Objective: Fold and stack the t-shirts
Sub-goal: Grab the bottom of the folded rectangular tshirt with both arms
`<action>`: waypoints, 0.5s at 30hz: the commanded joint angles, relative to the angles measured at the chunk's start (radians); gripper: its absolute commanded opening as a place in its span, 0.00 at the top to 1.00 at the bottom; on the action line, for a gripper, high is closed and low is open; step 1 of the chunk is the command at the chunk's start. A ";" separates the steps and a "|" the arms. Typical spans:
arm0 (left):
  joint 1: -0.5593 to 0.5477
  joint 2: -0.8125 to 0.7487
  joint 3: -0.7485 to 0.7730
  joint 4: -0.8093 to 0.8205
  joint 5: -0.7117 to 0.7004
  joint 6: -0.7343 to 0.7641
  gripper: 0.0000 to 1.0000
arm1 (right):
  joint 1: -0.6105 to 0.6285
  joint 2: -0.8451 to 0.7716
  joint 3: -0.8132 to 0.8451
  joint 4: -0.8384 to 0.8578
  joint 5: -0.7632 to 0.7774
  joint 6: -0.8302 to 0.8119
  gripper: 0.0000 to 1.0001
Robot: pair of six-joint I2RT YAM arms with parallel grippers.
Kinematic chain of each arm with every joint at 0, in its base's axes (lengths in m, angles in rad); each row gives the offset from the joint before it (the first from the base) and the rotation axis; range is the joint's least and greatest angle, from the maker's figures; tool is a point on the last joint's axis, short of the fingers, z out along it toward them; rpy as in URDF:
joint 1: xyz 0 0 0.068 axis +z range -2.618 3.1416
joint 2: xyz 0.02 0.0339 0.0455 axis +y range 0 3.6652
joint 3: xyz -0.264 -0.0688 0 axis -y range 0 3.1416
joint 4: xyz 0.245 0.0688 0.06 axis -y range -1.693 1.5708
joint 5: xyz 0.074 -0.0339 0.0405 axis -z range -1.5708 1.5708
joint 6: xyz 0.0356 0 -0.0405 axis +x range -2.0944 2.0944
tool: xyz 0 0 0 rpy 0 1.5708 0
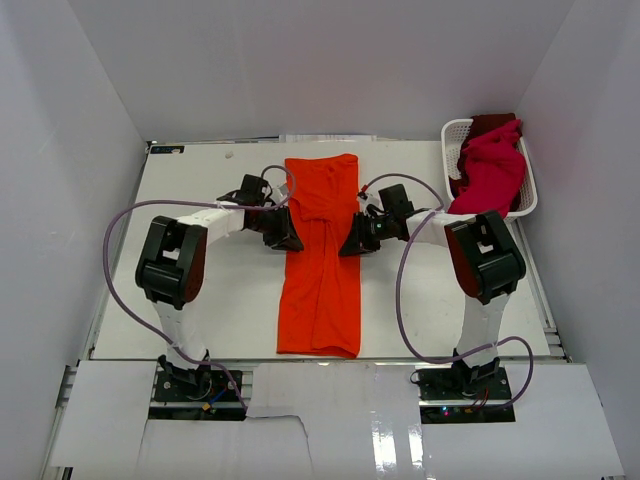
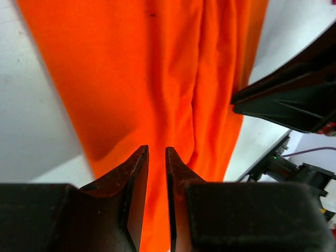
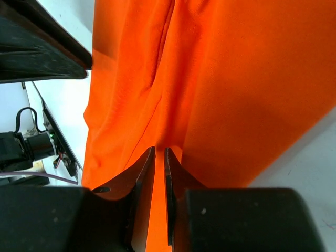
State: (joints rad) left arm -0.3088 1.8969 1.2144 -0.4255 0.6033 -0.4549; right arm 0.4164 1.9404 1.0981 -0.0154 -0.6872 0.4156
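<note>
The bright orange t-shirt (image 1: 320, 260) lies folded into a long narrow strip down the middle of the table, wrinkled at mid-length. My left gripper (image 1: 293, 240) is at its left edge and my right gripper (image 1: 347, 245) at its right edge, facing each other. In the left wrist view the jaws (image 2: 157, 149) stand nearly together with orange cloth (image 2: 136, 68) in the narrow gap. The right wrist view shows the same: my right gripper (image 3: 159, 150) has creased orange cloth (image 3: 236, 79) running into the gap. A crimson-magenta t-shirt (image 1: 492, 165) and a dark red one (image 1: 490, 122) are bunched in the basket.
The white lattice basket (image 1: 450, 130) stands at the table's far right corner. White walls close in the table on three sides. Purple cables loop from both arms over the table (image 1: 220, 310). The opposite gripper shows in each wrist view.
</note>
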 commanded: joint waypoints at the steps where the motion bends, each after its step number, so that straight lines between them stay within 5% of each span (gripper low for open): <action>1: -0.009 0.030 0.037 0.005 -0.042 0.030 0.70 | 0.005 0.020 0.028 0.046 -0.005 0.011 0.82; 15: -0.012 0.175 0.140 -0.050 -0.165 0.009 0.72 | 0.005 0.101 0.057 0.028 0.041 0.008 0.82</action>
State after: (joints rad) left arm -0.3176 2.0407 1.3312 -0.4721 0.5358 -0.4587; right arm 0.4194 2.0083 1.1236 0.0025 -0.6777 0.4343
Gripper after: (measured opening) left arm 0.285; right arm 0.184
